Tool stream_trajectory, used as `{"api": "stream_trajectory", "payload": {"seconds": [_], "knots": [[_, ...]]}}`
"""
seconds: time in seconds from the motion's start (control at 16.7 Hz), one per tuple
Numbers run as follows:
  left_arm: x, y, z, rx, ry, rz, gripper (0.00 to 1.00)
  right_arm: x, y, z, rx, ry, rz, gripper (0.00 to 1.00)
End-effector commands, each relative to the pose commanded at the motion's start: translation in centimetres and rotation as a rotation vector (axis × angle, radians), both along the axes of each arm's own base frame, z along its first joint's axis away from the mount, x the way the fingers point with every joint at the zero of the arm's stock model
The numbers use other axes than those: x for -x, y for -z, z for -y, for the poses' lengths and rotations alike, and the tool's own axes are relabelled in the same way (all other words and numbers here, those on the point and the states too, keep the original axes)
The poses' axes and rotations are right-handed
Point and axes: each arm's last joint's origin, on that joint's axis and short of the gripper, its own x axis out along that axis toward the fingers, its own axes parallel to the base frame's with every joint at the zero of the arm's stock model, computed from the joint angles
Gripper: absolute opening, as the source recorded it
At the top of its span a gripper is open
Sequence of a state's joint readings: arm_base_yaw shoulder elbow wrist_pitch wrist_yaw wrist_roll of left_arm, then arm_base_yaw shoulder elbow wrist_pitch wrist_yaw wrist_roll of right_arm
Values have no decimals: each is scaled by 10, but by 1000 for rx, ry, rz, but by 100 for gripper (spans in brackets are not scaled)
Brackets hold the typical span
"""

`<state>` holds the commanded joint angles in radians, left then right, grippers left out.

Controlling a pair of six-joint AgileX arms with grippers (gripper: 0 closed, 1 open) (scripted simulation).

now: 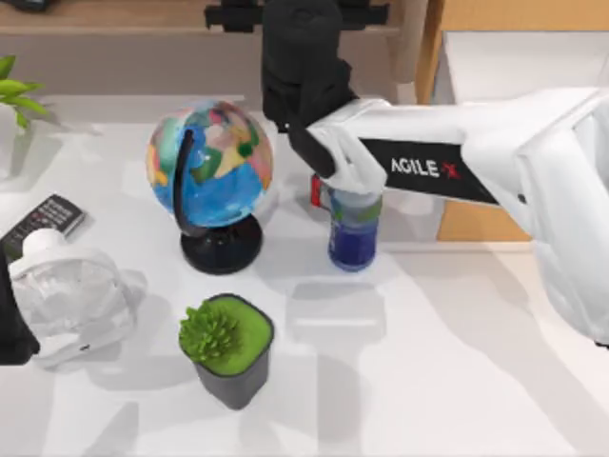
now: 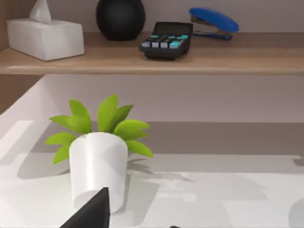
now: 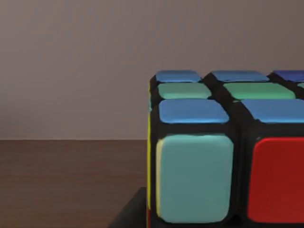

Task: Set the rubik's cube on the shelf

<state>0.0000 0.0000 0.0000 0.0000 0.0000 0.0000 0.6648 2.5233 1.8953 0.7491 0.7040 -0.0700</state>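
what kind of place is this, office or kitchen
Most likely a rendered home-office or study desk: a globe on the white table, and a calculator, stapler and tissue box on the wooden shelf.

My right arm [image 1: 457, 157] reaches over the blue bottle toward the shelf [image 1: 114, 17].

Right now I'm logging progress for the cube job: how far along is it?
Pick-up and carry look done: the right arm reaches over to the shelf, and the right wrist view shows the rubik's cube close over the wood. Whether it rests there is unclear. Left: release and withdraw. The left arm sits parked at the table's left.
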Motion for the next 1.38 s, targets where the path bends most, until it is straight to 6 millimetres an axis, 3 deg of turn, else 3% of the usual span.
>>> {"api": "stream_trajectory", "payload": {"seconds": [0.18, 0.96, 1.38], "knots": [[0, 0, 0, 0, 0, 0, 100, 0, 0, 0, 0, 0, 0, 0], [0, 0, 0, 0, 0, 0, 100, 0, 0, 0, 0, 0, 0, 98], [0, 0, 0, 0, 0, 0, 100, 0, 0, 0, 0, 0, 0, 100]]}}
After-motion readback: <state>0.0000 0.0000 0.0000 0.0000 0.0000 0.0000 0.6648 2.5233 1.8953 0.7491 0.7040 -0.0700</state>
